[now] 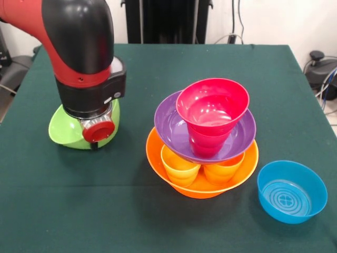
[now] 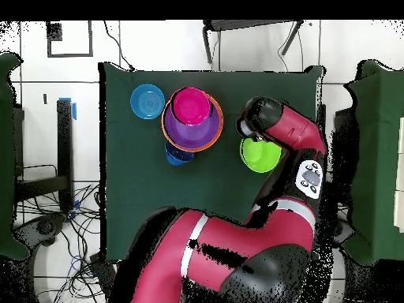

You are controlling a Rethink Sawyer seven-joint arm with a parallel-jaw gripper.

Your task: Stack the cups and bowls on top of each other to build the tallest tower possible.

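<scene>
Orange bowl (image 1: 202,185), purple bowl (image 1: 169,126), red bowl (image 1: 212,100), lime green bowl (image 1: 60,130), ringed light blue bowl (image 1: 292,191), dark green table (image 1: 158,68)

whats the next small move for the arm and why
Probably lift the lime green bowl, its rim already in the gripper. The arm's end sits right over that bowl, which stands alone left of the tower, not yet stacked.

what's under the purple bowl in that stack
Under the purple bowl, a yellow cup and an orange cup stand in the big orange bowl. The purple bowl covers the space behind them, so more could be hidden.
</scene>
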